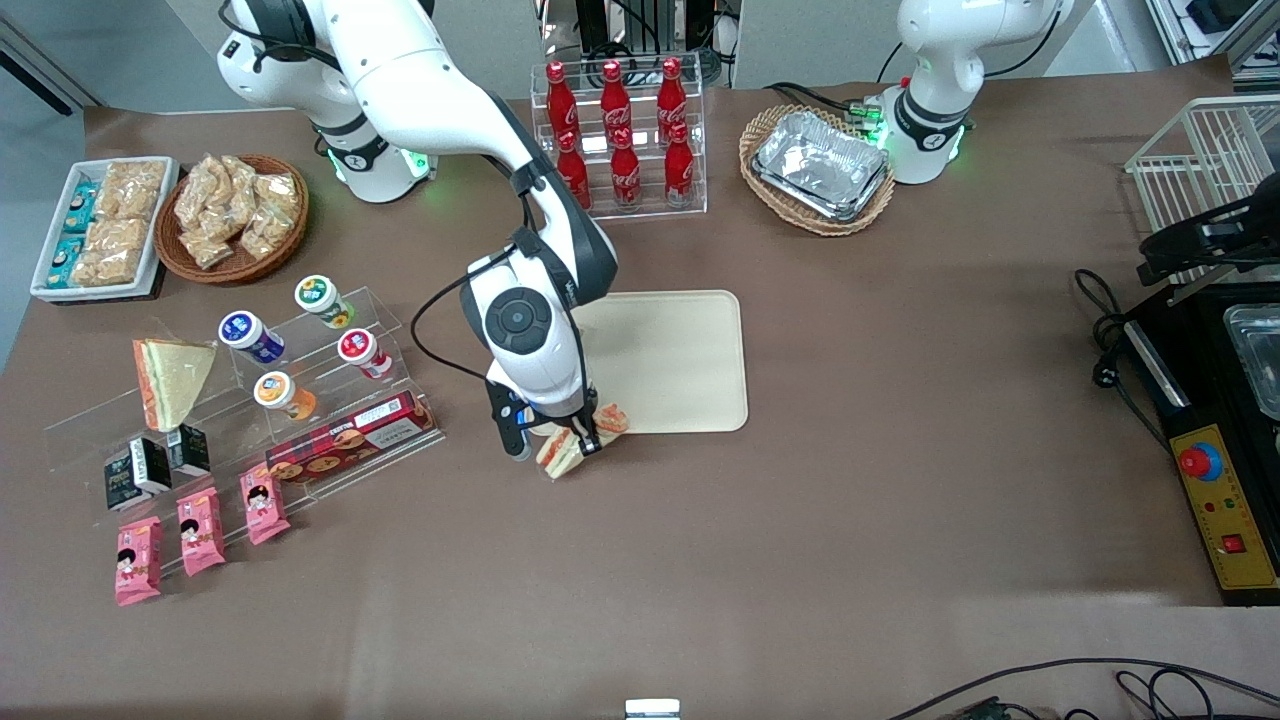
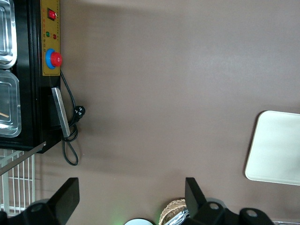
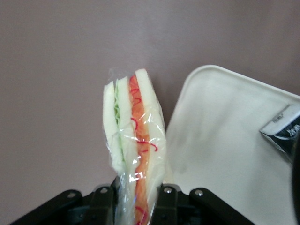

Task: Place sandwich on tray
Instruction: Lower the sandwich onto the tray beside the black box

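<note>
**Wrapped sandwich held at tray corner, not yet over it**

Nearest the front camera: three pink snack packets [image 1: 200,530] on the lowest of the clear acrylic display steps [image 1: 300,400]. On those steps: small round-capped tubs [image 1: 250,338], a red biscuit box [image 1: 350,440], black cartons [image 1: 150,465], and a second wedge sandwich [image 1: 172,380] showing its pale bread face. Not the target.

Right arm's gripper [image 1: 560,445] hanging well above the table, right at the nearest corner of the cream-beige tray [image 1: 690,360] on the working arm's side. Fingers [image 3: 165,199] clamped on the clear-wrapped sandwich [image 3: 133,145], gripping one end; layered edge pointing away from the wrist, white bread with orange and green filling visible through the film. In the front view, sandwich [image 1: 575,440] mostly over bare cloth, one tip reaching the tray rim.

Step in hand, by judgement: carry and set down. To do well:
- Shift toward the parked arm's end and away from the front camera until the whole wedge sits over the tray's middle, not the rim.
- Keep enough height to clear the low rim while crossing.
- Lower until the wrap touches the tray surface before opening; a drop from height risks a roll or a bounce off the edge.
- Slippery film, soft bread: no extra squeeze, slow release.

Farther off: cola bottles [image 1: 620,130] in a clear rack, foil trays in a wicker basket [image 1: 815,170].
</note>
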